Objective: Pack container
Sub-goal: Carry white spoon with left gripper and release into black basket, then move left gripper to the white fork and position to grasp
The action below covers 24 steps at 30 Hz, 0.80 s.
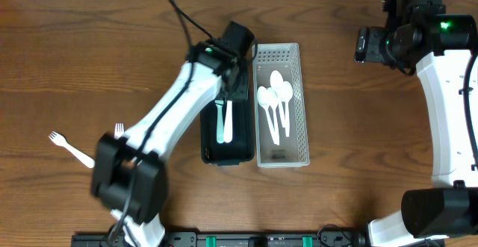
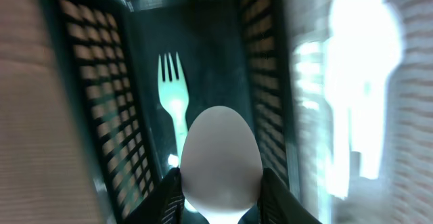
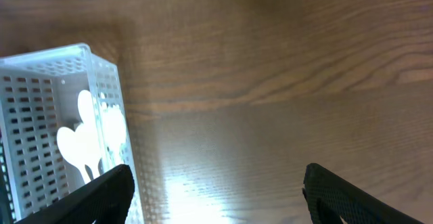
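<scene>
Pinches a spoon (image 2: 220, 153) in the left gripper (image 2: 218, 187), bowl jutting ahead of the jaws. Hangs over the black bin (image 2: 101, 102), above a fork (image 2: 174, 92) on its floor, long axis along the bin's length. Probably about to let the spoon go here; clear bin (image 1: 301, 105) with more spoons (image 1: 275, 101) just beside, parallel. Favours the left arm, far nearer. Shows the right gripper (image 3: 216, 193) spread and empty, well apart over bare table (image 3: 270, 61).

You are looking at a wooden table (image 1: 358, 127) that is carrying a black basket (image 1: 224, 160) just beside a white basket (image 1: 302, 127). A white fork (image 1: 71, 148) and a second fork (image 1: 119, 130) are lying well off to their left.
</scene>
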{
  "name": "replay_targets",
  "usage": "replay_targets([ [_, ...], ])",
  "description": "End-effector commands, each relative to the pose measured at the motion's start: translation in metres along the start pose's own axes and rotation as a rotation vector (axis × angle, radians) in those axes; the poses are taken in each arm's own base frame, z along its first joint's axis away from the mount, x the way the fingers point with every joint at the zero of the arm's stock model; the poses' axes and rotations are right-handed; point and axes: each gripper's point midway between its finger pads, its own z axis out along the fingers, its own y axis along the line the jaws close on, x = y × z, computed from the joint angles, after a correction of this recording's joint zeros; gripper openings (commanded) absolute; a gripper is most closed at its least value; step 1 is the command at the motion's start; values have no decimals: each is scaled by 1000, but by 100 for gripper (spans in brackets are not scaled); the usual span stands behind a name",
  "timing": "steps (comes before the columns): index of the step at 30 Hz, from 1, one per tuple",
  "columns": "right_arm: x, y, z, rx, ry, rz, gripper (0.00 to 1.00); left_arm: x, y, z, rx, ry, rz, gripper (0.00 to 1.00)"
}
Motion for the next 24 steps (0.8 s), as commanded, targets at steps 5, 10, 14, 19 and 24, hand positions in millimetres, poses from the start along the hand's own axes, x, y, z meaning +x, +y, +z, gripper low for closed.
replay_targets([
  [5,6,-6,2,20,29,-34,83,10,16,42,-55,101,3,17],
  [10,6,-6,2,20,28,-34,83,-4,23,29,-74,44,65,48],
  [14,6,-6,2,20,28,-41,83,-29,31,-19,-102,-87,98,66],
  [19,5,-9,2,23,28,-34,83,-52,83,-112,-157,-322,-24,94],
  [24,4,-14,2,28,25,-22,84,-37,190,-180,-220,-456,-380,99],
])
